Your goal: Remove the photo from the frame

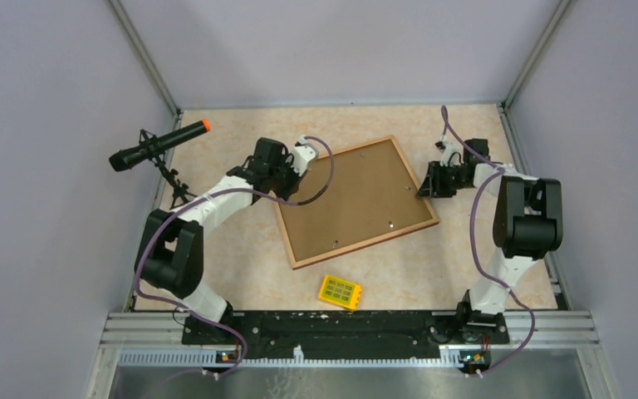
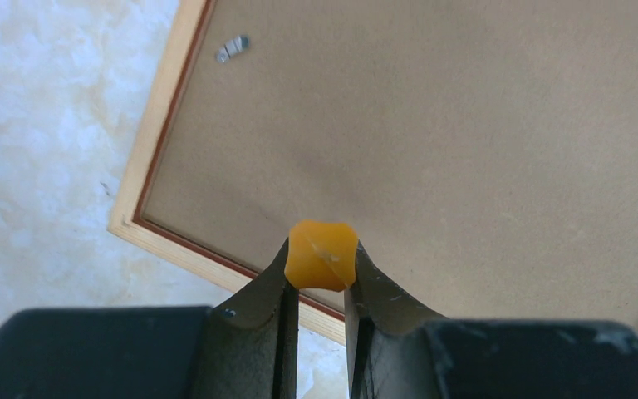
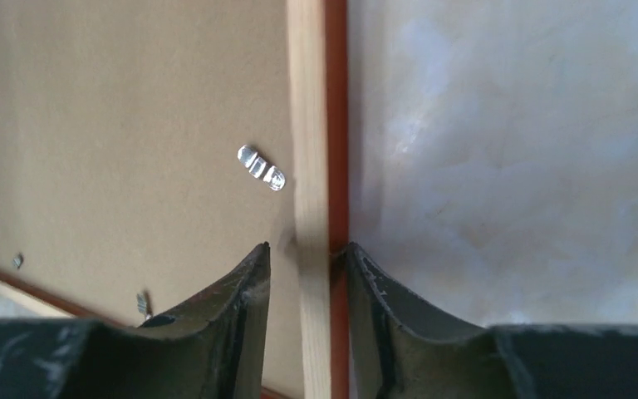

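Beige marbled desk carries the frame face down at its middle, brown fibreboard back up. The left gripper is clamped on a small orange-yellow lump above that back, near the frame's edge. The right gripper has its jaws apart, straddling the frame's right edge.

Enclosure: plain lilac-grey panel walls on three sides, slim grey metal corner posts at the joins. Beige marbled matte tabletop, evenly lit, with soft shadows. Ribbed aluminium rail along near edge. Black orange-tipped telescope on small tripod, left.
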Controlling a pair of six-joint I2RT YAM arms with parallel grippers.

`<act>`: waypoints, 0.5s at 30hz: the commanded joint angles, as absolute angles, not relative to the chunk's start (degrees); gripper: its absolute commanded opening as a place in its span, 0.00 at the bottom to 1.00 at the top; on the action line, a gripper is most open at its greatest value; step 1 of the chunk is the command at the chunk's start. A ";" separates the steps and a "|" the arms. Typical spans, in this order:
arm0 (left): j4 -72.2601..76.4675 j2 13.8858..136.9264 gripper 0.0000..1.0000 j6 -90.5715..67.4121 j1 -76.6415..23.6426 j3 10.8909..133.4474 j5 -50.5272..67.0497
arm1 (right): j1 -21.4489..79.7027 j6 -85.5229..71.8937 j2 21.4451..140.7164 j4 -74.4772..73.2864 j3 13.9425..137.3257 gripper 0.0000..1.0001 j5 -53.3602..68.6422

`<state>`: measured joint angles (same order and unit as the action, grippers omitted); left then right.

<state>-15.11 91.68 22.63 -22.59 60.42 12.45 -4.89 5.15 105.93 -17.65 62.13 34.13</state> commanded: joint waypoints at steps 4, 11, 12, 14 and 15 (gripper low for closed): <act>-24.62 86.28 0.00 25.54 -22.50 68.74 15.24 | -3.87 7.46 99.90 -26.18 62.01 0.54 36.65; -39.66 82.66 0.00 33.35 -22.59 71.24 9.49 | -3.87 9.28 92.82 -28.06 63.05 0.68 37.62; -41.30 81.91 0.00 34.32 -22.59 70.90 7.82 | -3.87 9.37 92.04 -28.13 62.84 0.70 37.95; -43.82 80.13 0.00 36.23 -22.59 69.33 4.15 | -3.87 9.58 90.68 -28.09 62.35 0.73 38.55; -44.95 79.13 0.00 36.98 -22.53 68.24 2.11 | -3.87 9.62 90.13 -27.90 61.95 0.73 38.98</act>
<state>-36.36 83.42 31.75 -22.59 69.54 9.54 -4.23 8.03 94.04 -27.62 61.87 36.60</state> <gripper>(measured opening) 0.251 0.724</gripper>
